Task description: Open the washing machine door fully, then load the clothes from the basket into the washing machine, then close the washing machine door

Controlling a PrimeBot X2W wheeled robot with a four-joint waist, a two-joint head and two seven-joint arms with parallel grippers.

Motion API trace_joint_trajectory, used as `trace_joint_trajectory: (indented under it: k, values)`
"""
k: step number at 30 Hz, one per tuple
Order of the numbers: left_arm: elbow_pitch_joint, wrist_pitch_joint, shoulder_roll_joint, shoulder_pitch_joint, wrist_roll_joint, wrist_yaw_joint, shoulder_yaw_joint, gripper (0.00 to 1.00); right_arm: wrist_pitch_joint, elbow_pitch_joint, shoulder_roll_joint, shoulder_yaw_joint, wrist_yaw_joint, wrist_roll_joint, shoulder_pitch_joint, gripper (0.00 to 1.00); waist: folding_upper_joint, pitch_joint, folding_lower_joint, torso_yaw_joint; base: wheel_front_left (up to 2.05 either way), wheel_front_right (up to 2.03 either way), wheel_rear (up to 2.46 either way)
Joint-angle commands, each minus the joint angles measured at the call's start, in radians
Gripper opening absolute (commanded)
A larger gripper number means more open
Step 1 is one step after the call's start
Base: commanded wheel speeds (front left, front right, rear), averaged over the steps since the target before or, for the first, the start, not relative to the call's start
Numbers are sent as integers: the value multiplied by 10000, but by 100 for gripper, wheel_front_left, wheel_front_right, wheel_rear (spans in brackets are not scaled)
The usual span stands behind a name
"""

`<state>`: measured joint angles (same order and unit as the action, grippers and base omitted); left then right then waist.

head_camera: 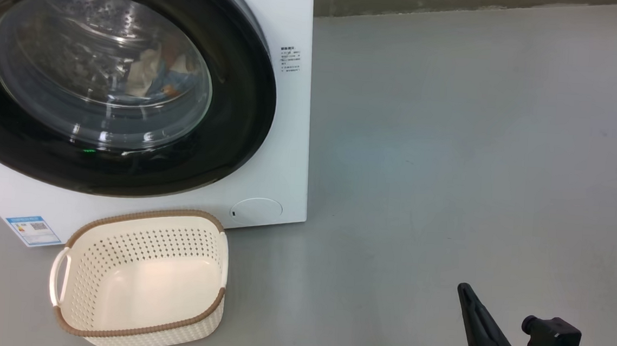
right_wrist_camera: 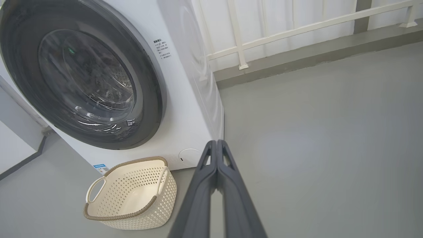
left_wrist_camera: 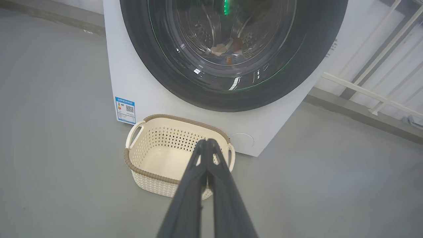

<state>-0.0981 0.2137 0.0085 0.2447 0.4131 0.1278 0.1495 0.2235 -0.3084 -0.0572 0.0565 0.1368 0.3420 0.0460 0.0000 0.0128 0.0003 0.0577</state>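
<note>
Head view: clothes behind closed washing machine door; wrist views: left fingers together, right fingers together

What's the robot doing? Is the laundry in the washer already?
Looks like it's about finished. The clothes sit inside the washing machine, behind the shut washing machine door. The basket on the floor in front is empty. The robot's left hand and right hand are both shut, holding nothing, away from the machine.
</note>
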Motion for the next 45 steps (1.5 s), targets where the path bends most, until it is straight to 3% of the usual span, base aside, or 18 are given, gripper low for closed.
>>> trace_joint_trajectory:
  k: [1,45]
  values:
    - [151,-75,148,-403,329,4,69,0,-53,278,-64,-17,-8,398,317,0,0,-2,-2,-9,0,0,0]
    - [-506,-1370,257,-1670,5038,14,-102,0,-1224,434,-164,-486,-30,5547,423,0,0,-66,-2,-239,0,0,0]
